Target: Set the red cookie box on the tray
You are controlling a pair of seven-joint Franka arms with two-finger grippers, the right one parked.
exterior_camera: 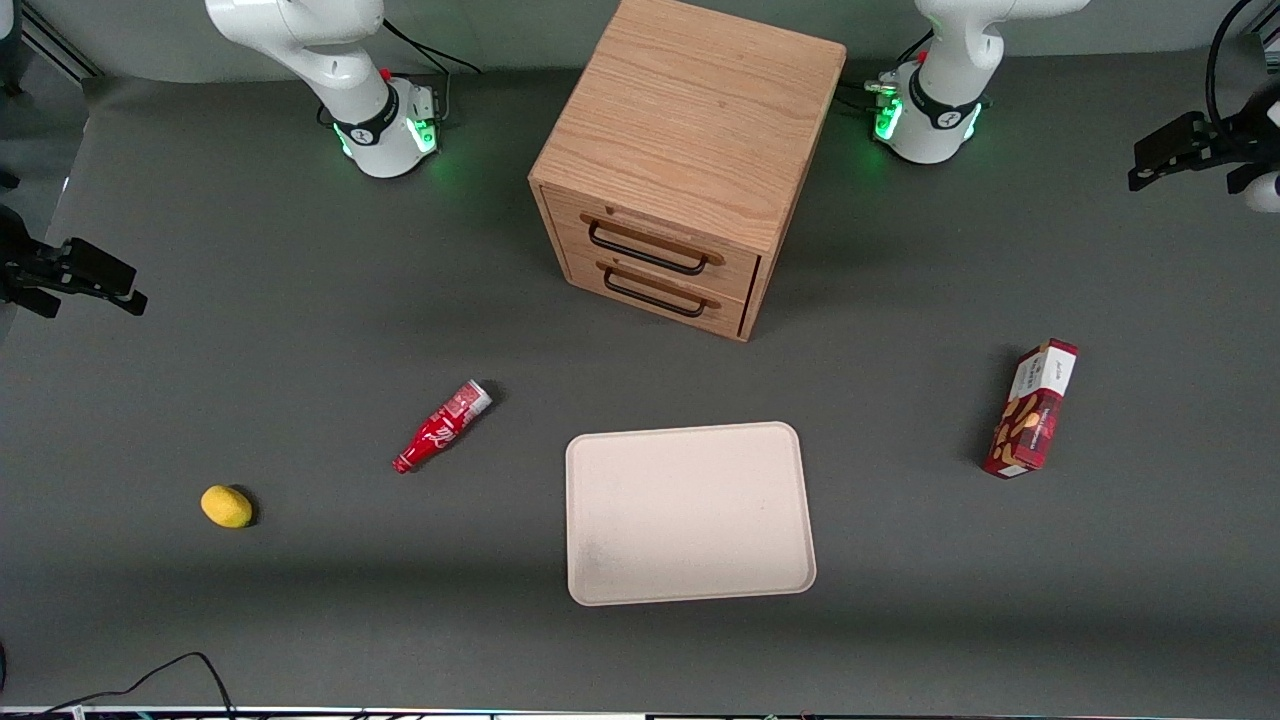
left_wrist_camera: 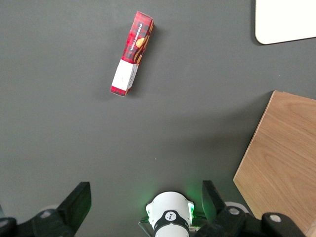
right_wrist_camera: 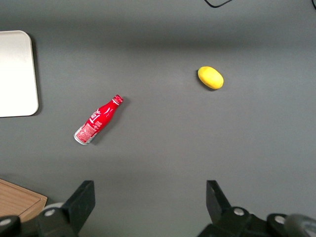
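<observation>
The red cookie box (exterior_camera: 1032,408) (left_wrist_camera: 132,53) lies on the grey table toward the working arm's end, with its white label end pointing away from the front camera. The cream tray (exterior_camera: 690,512) (left_wrist_camera: 286,19) rests flat and bare near the table's middle, well apart from the box and nearer the front camera than the cabinet. My left gripper (exterior_camera: 1150,165) (left_wrist_camera: 144,197) hangs high over the table's edge at the working arm's end, farther from the front camera than the box. It is open with nothing between its fingers.
A wooden two-drawer cabinet (exterior_camera: 680,150) (left_wrist_camera: 281,163) stands between the arm bases, drawers shut. A small red bottle (exterior_camera: 442,426) (right_wrist_camera: 98,120) lies beside the tray toward the parked arm's end. A yellow lemon (exterior_camera: 227,506) (right_wrist_camera: 210,77) sits farther that way.
</observation>
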